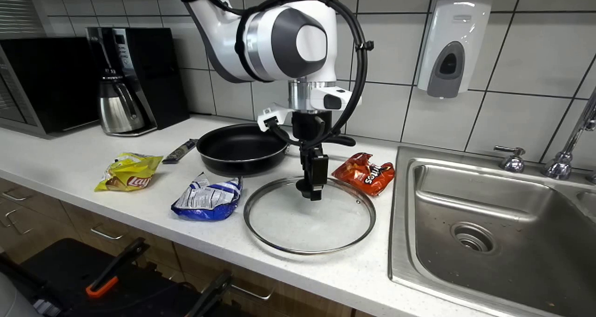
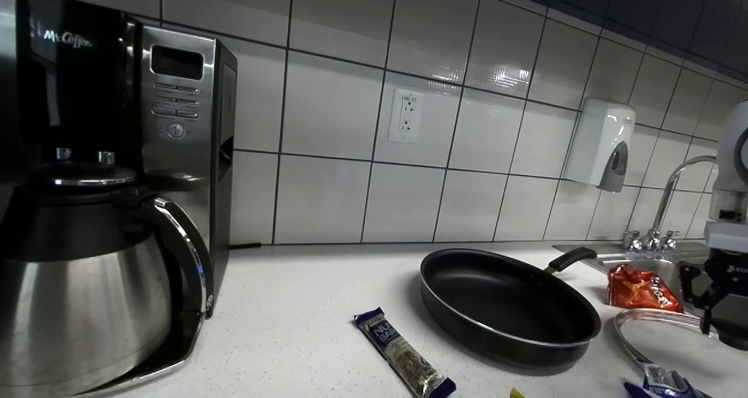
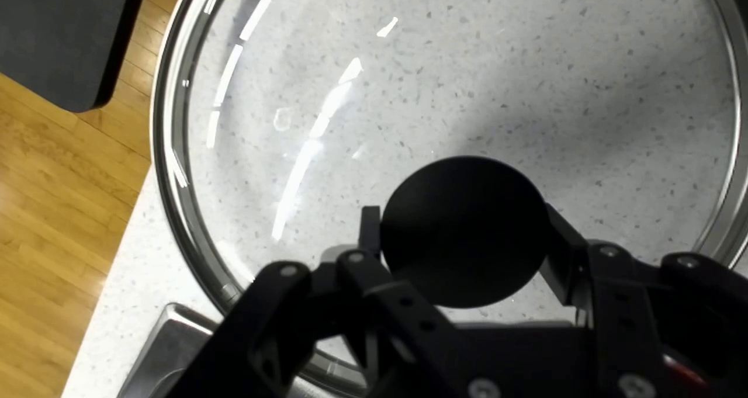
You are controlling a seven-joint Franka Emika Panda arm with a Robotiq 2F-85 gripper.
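Claw (image 3: 464,234) gripped black knob (image 3: 464,231) of glass lid (image 1: 307,224); lid's contact with table (image 1: 358,273) was unclear. In exterior view, bottom edge cut off blue snack bag (image 2: 668,383).

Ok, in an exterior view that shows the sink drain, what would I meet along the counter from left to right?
Black boxy appliance, yellow Lay's bag, snack bar, blue-and-white bag, glass lid, red Doritos bag, sink. The coffee maker and black pan overlap others, so I leave them out.
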